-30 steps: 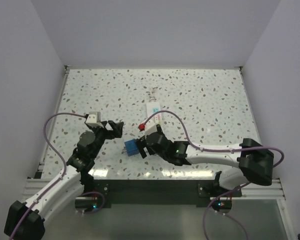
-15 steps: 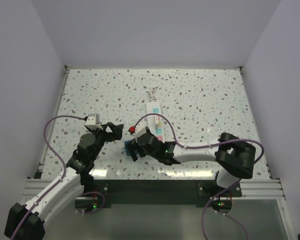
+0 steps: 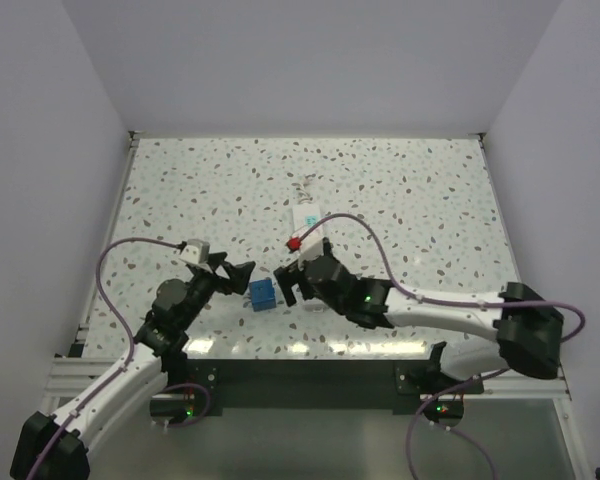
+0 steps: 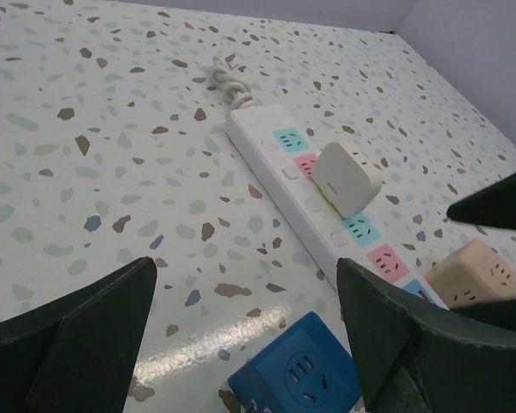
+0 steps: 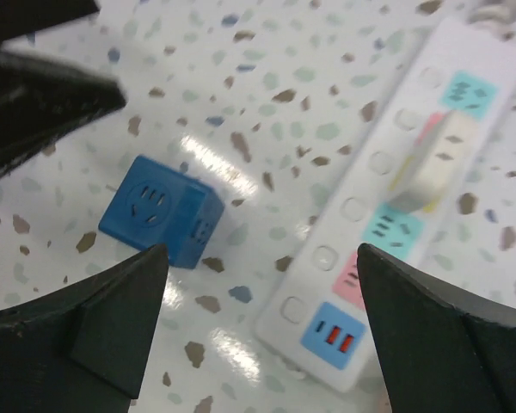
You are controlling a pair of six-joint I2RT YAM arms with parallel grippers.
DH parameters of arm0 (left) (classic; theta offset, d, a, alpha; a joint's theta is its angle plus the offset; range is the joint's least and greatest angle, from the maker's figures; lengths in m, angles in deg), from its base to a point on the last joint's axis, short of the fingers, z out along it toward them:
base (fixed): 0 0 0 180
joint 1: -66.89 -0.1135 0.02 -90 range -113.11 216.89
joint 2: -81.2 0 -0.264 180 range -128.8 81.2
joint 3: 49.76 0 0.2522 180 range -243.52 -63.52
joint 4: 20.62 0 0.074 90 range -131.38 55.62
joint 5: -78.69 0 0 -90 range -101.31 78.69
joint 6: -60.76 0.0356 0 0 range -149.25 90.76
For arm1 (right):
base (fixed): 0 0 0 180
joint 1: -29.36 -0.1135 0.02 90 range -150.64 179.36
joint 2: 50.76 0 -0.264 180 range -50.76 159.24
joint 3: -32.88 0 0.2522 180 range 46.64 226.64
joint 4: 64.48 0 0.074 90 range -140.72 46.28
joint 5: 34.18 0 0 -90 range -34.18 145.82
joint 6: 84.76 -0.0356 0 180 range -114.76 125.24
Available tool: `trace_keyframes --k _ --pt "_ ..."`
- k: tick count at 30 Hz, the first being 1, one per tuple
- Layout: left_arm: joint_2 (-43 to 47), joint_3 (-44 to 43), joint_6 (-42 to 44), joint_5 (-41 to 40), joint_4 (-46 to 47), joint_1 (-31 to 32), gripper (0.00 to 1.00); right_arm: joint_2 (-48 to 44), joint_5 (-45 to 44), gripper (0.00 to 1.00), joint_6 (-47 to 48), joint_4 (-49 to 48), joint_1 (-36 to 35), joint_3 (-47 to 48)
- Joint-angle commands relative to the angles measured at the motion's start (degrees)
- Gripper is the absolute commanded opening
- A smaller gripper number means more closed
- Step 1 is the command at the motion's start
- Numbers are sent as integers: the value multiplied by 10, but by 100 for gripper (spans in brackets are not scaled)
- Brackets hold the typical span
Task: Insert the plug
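Note:
The blue cube plug [image 3: 263, 293] lies loose on the speckled table, socket face up, between my two grippers. My left gripper [image 3: 240, 277] stands open just left of it; in the left wrist view the cube [image 4: 305, 370] sits low between the spread fingers, untouched. To the cube's right my right gripper [image 3: 286, 286] is open and empty, with the cube [image 5: 163, 219] near its left finger. The white power strip [image 4: 275, 172] carries a white cube [image 4: 348, 176] plugged in mid-strip. A beige cube [image 4: 473, 274] sits at the strip's near end.
The strip [image 3: 307, 218] runs from the table's middle toward me, its near half under the right arm, its coiled cord [image 4: 228, 77] at the far end. Purple cables loop off both wrists. White walls close in the table on three sides.
My right gripper has drawn back to the right, off the blue cube, which stays on the table. The left gripper has moved nearer to the cube from the left.

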Motion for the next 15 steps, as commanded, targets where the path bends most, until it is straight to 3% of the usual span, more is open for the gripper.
trace_keyframes --k 1,3,9,10,15 --pt "11 4 40 62 66 15 90 -142 -38 94 32 12 62 -34" --pt "11 -3 54 61 56 32 89 -191 -7 95 38 -5 116 -70" --pt "-49 -93 116 -41 -46 181 89 -291 78 99 66 -15 197 -97" --pt "-61 -115 122 -60 -75 211 90 -299 126 99 66 -17 211 -100" --pt "-125 -153 166 -92 -114 256 93 -326 244 99 55 -49 292 -131"
